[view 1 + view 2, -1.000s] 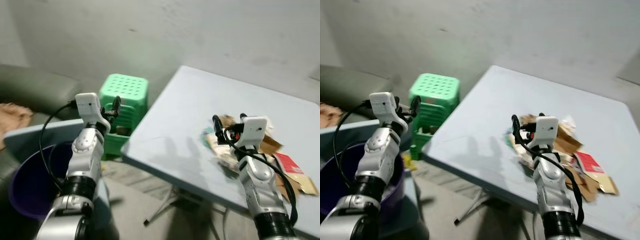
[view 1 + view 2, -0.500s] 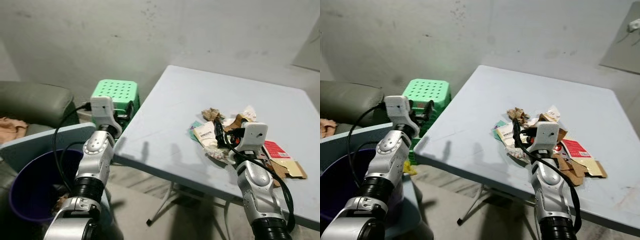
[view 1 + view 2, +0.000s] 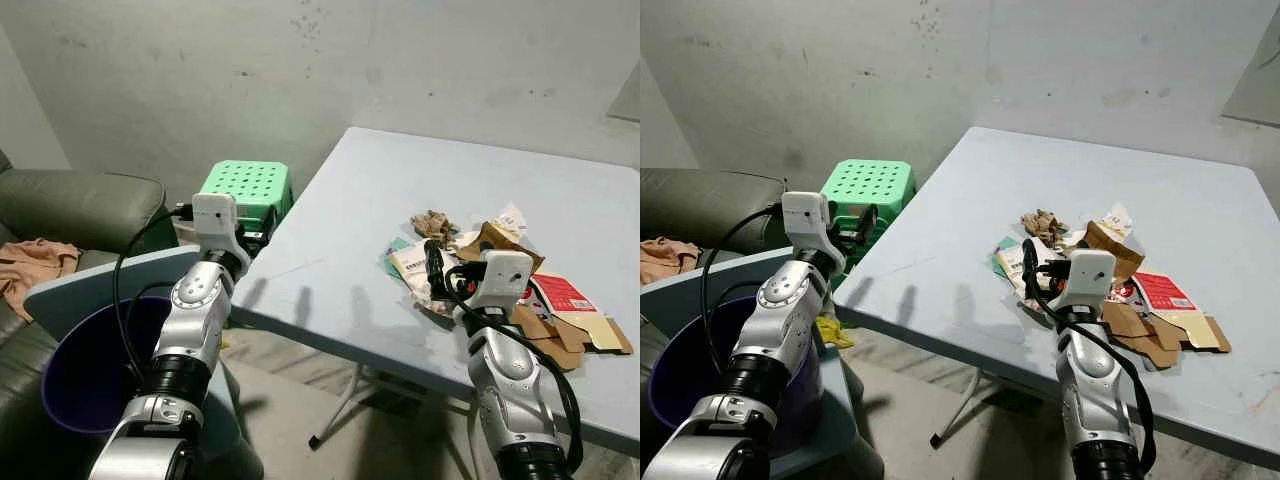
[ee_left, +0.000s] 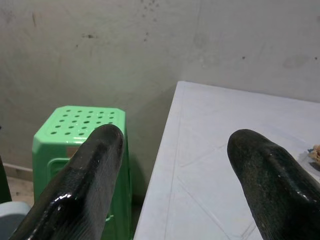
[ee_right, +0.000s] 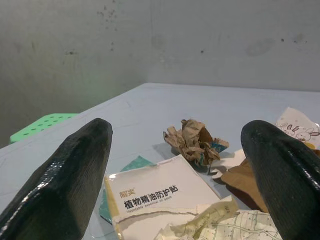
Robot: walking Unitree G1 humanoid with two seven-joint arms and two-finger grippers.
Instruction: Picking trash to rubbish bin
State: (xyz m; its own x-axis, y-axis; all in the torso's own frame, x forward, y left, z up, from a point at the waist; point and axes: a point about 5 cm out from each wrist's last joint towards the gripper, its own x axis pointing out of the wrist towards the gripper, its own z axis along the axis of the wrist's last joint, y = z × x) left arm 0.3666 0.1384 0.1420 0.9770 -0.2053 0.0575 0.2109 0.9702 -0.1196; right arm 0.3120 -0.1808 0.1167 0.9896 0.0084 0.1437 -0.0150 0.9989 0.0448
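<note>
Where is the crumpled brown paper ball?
The crumpled brown paper ball sits on the table, at the far edge of the trash pile, just beyond the white packet.

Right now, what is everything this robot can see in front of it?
table: one, pale blue-grey, front right
trash pile: crumpled brown paper, a white packet, a red packet, cardboard pieces; on the table
stool: one, green, between table and sofa
bin: one, purple, with pale blue lid, lower left
sofa: one, dark grey-green, far left
cloth: one, tan, on the sofa
wall: grey, stained, behind
left gripper: open, near the table's edge
right gripper: open, just before the trash pile
</note>
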